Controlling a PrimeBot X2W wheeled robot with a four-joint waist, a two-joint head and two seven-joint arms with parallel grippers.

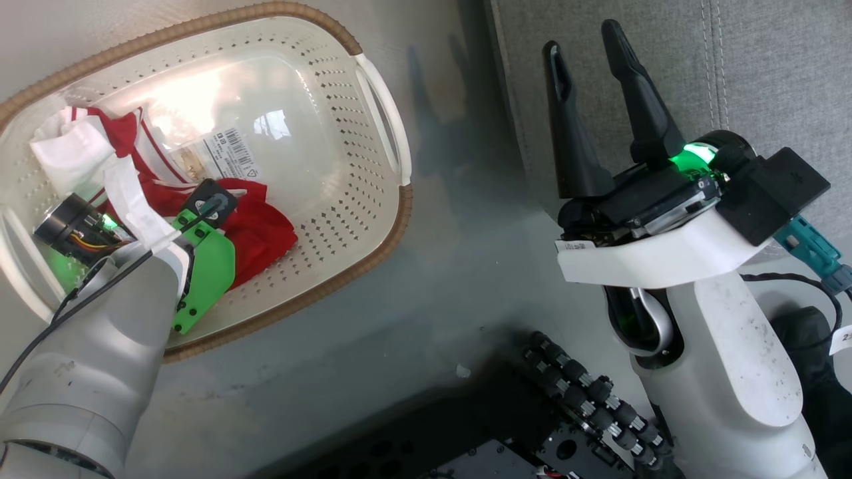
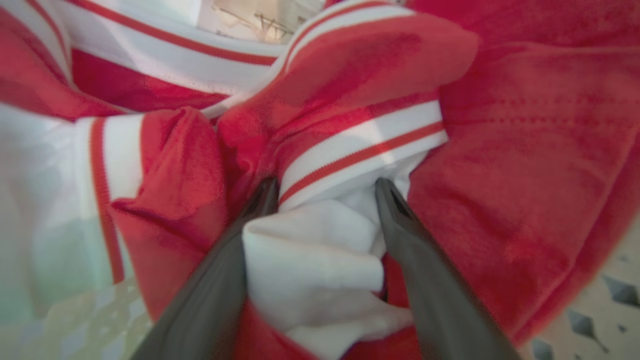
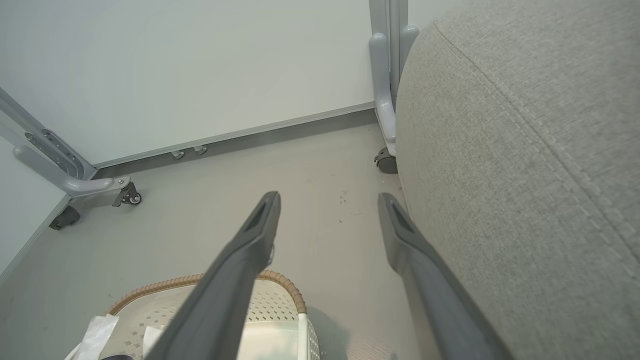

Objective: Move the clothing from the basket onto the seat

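On the grey floor (image 1: pixel 432 299), the basket (image 1: pixel 373 219) lies lengthwise, lower left to upper right. The left pincer (image 2: pixel 326 186) gapes astride the clothing (image 1: pixel 266 233); the right pincer (image 1: pixel 582 36) gapes empty.

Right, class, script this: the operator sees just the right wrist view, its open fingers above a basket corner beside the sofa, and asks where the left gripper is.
Observer: The left gripper is down in the basket, on the clothing.
Operator: Has it gripped anything?
Observer: No; its fingers stand open, a white fold bunched between them.
Operator: Anything else in there?
Observer: A paper label shows on the basket's floor, beside the clothing.
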